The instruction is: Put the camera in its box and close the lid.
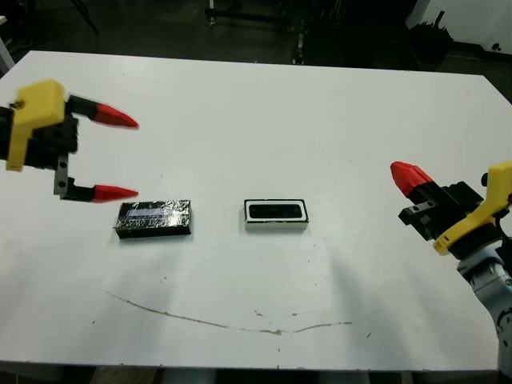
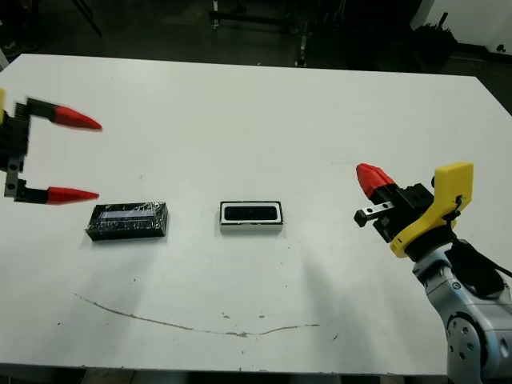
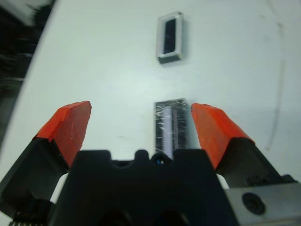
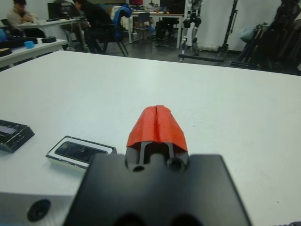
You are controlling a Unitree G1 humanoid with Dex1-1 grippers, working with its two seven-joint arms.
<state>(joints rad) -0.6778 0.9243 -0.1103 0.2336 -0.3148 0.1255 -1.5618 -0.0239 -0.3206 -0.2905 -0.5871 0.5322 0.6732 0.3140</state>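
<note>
My left pincer hangs wide above the lid near the bench's left edge; camera sits in the box mid-bench; right pincer closed, empty; I'd grasp the lid's long sides squarely.

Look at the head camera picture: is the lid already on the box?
No. The lid lies on the table apart from the box, which is open with the camera inside.
</note>
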